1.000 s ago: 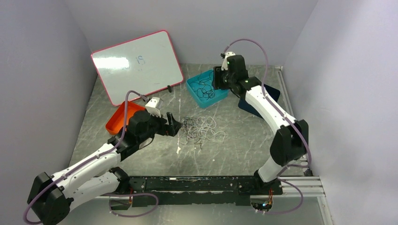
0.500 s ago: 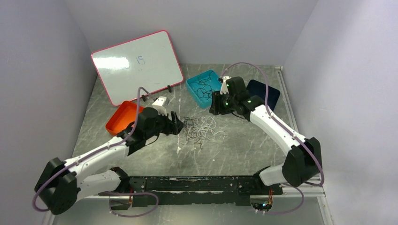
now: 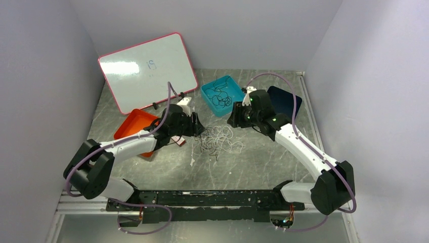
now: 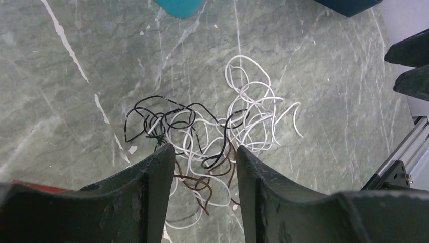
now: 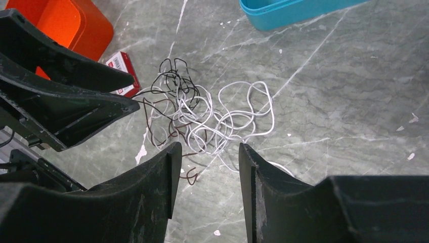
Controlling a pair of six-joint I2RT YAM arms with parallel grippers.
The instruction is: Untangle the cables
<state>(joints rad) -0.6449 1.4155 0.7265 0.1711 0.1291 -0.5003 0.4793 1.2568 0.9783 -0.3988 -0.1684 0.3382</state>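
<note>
white and dark cables (image 3: 217, 139) lie tangled near left pincer (image 3: 199, 124) and right pincer (image 3: 231, 120), both parted, empty

Smooth veined stone-look tabletop (image 4: 329, 101), faint sheen; cables (image 4: 212, 126) thin, plastic-sheathed; teal tray (image 5: 293, 7), orange tray (image 5: 76, 23) glossy plastic.

White arm links (image 3: 296, 144), black joints (image 3: 331, 185), lilac tubing (image 3: 275, 75), dark wedge-shaped end effector fingers (image 4: 152, 187)

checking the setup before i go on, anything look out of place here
A small red and white box lies loose on the table beside the orange tray, close to the tangled cables; it seems unrelated to the cables.
</note>
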